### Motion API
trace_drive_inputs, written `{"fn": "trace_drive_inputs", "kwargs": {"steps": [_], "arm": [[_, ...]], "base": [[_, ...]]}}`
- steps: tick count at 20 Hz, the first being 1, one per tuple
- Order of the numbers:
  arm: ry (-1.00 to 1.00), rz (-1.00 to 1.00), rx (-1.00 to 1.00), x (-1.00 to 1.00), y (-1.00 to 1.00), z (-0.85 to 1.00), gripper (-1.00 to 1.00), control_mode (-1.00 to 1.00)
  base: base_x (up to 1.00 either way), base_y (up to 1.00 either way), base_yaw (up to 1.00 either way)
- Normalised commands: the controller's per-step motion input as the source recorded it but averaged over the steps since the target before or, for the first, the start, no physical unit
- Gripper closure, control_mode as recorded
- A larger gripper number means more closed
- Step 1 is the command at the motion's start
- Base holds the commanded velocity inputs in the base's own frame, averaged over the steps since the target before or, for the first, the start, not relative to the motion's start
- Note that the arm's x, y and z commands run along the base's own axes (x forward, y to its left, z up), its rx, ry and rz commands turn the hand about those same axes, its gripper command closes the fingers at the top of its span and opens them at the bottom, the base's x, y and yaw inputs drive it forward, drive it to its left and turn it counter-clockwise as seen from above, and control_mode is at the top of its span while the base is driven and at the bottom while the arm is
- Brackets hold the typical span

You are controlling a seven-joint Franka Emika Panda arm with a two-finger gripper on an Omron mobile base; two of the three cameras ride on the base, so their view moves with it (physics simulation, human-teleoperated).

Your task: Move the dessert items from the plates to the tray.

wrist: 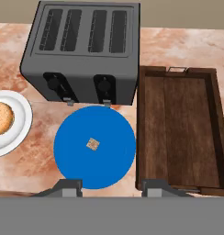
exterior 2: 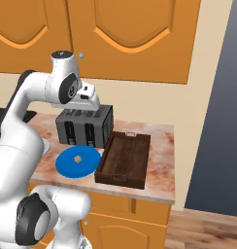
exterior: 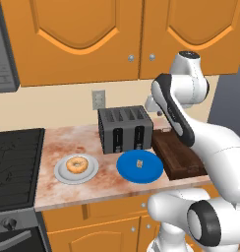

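Note:
A seeded bagel (exterior: 76, 165) (wrist: 0, 118) lies on the grey-white plate (exterior: 60, 175) (wrist: 23, 120) at the counter's left. A small tan pastry cube (exterior: 139, 163) (exterior 2: 77, 159) (wrist: 92, 144) sits in the middle of the blue plate (exterior: 152, 171) (exterior 2: 66, 168) (wrist: 116, 158). To its right is the dark wooden tray (exterior: 180, 158) (exterior 2: 131, 154) (wrist: 178, 128), with nothing in it. My gripper (wrist: 111, 186) (exterior 2: 93, 107) hangs high above the blue plate's near edge, open, with nothing between its fingers.
A black-and-grey toaster (exterior: 124, 129) (exterior 2: 84, 126) (wrist: 86, 50) stands just behind the blue plate. A black stove (exterior: 14, 162) borders the counter on the left. The counter ends right of the tray (exterior 2: 172, 160). Orange cabinets hang overhead.

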Motion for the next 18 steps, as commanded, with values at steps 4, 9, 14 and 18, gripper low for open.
{"fn": "trace_drive_inputs", "kwargs": {"steps": [4, 9, 14, 18], "arm": [[0.04, 0.00, 0.00, 0.00, 0.00, 0.00, -1.00, -1.00], [0.06, -0.13, 0.02, 0.00, 0.01, -0.46, -1.00, -1.00], [0.19, -0.16, 0.01, 0.00, 0.07, -0.41, -1.00, -1.00], [0.14, -0.14, 0.01, 0.05, 0.07, -0.41, -1.00, -1.00]], "base": [[0.00, 0.00, 0.00], [0.00, 0.00, 0.00], [0.00, 0.00, 0.00], [0.00, 0.00, 0.00]]}}
